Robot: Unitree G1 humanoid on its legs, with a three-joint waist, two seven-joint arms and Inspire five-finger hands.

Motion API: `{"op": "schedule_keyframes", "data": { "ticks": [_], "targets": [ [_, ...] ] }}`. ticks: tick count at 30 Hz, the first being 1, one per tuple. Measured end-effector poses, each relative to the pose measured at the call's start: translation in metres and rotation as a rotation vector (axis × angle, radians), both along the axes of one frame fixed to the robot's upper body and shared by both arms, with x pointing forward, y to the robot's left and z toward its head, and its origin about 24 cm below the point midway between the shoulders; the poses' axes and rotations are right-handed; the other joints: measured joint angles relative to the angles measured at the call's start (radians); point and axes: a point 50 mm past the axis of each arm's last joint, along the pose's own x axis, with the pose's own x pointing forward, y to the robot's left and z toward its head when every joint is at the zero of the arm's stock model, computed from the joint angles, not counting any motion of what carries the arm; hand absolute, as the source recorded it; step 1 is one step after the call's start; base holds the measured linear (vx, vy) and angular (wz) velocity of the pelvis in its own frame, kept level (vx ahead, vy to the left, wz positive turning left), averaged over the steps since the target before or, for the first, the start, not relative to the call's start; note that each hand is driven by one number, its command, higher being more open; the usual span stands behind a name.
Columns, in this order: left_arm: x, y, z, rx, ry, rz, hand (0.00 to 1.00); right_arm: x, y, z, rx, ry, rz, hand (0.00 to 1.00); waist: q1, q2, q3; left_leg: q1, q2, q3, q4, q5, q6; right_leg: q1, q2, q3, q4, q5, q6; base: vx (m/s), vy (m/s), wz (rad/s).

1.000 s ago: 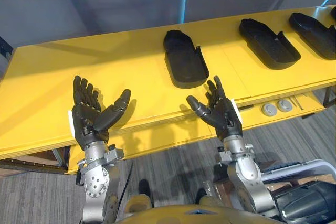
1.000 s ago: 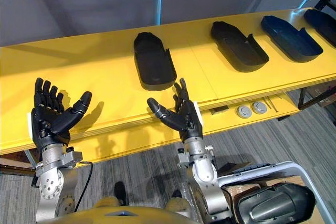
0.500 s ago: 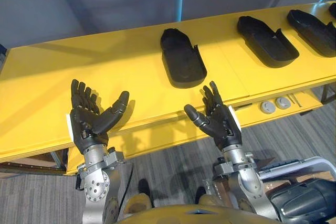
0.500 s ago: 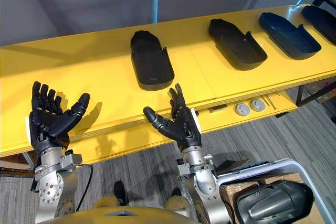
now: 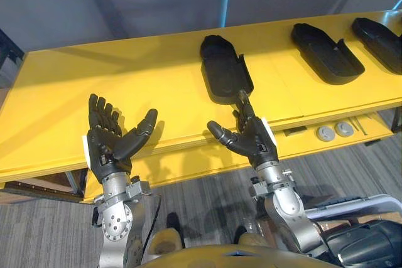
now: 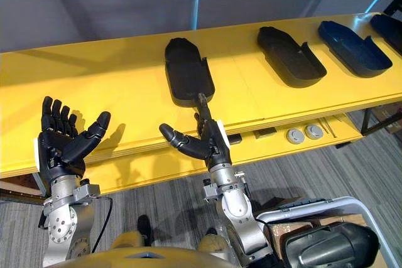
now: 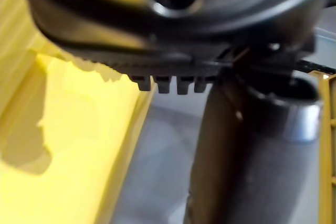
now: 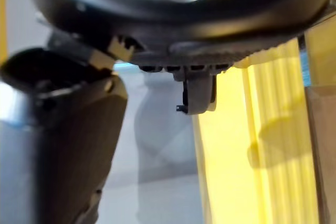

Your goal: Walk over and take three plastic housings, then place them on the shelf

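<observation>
Yellow tabletop (image 5: 125, 86) carries black plastic housings in a row, all lying flat.

Nearest housing (image 5: 225, 72) lies at 12 o'clock from the right robot hand (image 5: 253, 142). Second housing (image 5: 326, 54) and third housing (image 5: 380, 34) lie toward 2 o'clock, close to each other.

Right robot hand: fingers straight, thumb spread, holds nothing. Its fingertips (image 5: 242, 96) reach the nearest housing's near end; contact cannot be told.

Left robot hand (image 5: 107, 145), at 9 o'clock from the right one: palm up, fingers relaxed and spread, empty, over the tabletop's front edge.
</observation>
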Motion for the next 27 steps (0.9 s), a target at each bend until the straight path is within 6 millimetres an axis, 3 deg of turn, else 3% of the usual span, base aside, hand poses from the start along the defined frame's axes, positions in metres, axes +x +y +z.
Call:
{"op": "schedule_keyframes", "data": {
  "ticks": [27],
  "targets": [
    [0.001, 0.002, 0.000, 0.024, 0.006, -0.034, 1.00, 0.029, -0.007, -0.001, -0.084, 0.017, -0.063, 1.00, 0.015, -0.003, 0.002, 0.000, -0.001, -0.017, 0.005, 0.001, 0.001, 0.015, 0.002, -0.015, -0.006, 0.001, 0.001, 0.00, -0.001, 0.02]
  ]
}}
